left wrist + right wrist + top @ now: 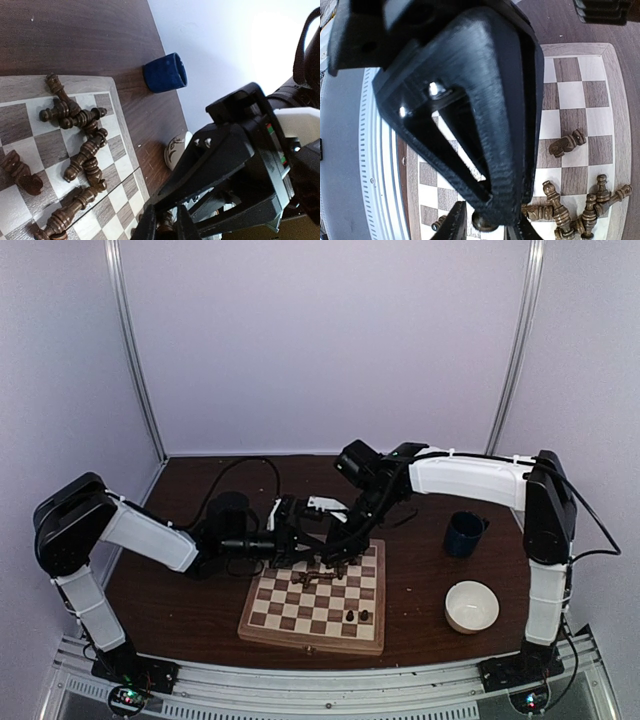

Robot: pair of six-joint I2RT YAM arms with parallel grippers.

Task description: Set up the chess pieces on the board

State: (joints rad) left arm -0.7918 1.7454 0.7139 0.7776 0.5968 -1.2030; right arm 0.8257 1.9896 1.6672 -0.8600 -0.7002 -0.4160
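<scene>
One blue mug (464,534); white bowl (471,606); right of board (310,643)

Wooden board (262,592) lies flat, cream and dark brown checks with a pale tan border. Most of the dark chess pieces (82,120) are tipped over in a messy heap along its far edge, some lying across each other. Two upright pieces (357,616) stand near the front right.

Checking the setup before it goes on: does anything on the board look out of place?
Yes. Most chess pieces lie toppled in a heap near the far edge of the board, crossing each other instead of standing on squares.
</scene>
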